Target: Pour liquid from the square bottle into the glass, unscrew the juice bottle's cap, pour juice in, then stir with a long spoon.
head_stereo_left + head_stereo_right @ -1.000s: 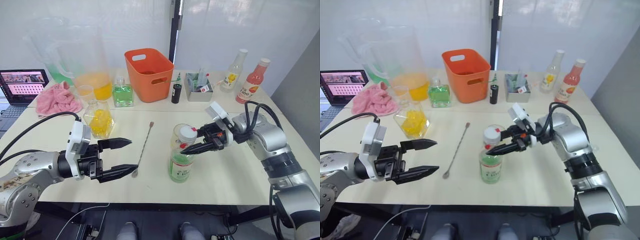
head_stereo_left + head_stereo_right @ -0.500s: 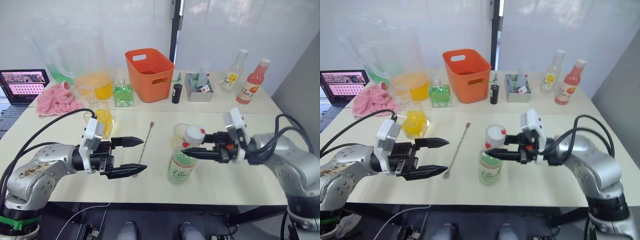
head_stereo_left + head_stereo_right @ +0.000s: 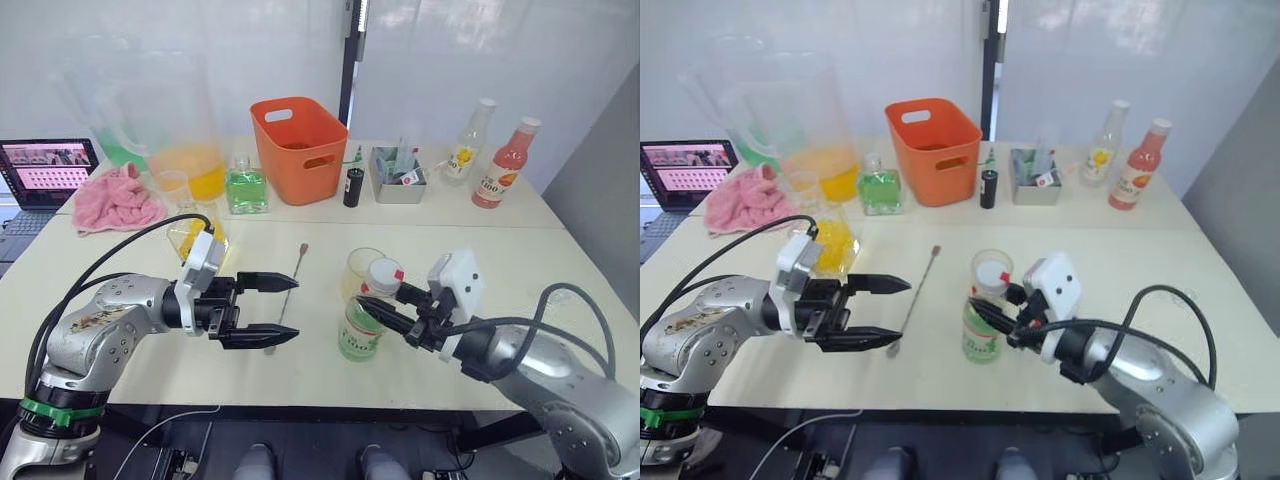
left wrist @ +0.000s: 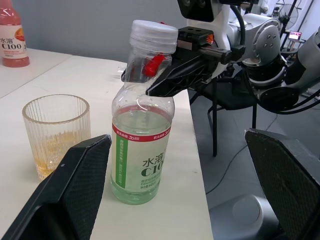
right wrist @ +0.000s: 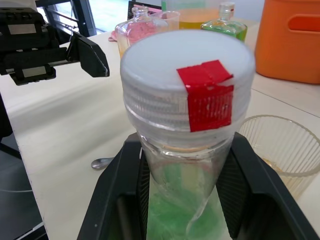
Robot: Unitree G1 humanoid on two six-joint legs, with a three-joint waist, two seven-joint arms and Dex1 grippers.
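— Looking at the juice bottle [image 3: 360, 322], where does it stand and who holds it?

— It stands upright near the middle of the surface [image 3: 470, 365], a little toward the front edge. The right gripper [image 3: 382, 306] has one black finger on each side of the neck, just under the cap [image 5: 186, 87]. It seems to pinch the neck, but I cannot be fully sure the fingers press it. I think it twists there to try to unscrew the cap.

— And the other arm?

— The left gripper [image 3: 276, 309] hovers beside the long spoon [image 3: 287, 295], fingers spread wide and pointed at the bottle, probably ready to take the body.

— The glass [image 4: 56, 133]?

— Just behind the bottle, with a little yellow liquid at the bottom.

— The room?

— A pale surface; along its far edge are an orange basket [image 3: 297, 145], a pink cloth [image 3: 113, 198] and a laptop [image 3: 45, 168], before a white wall.
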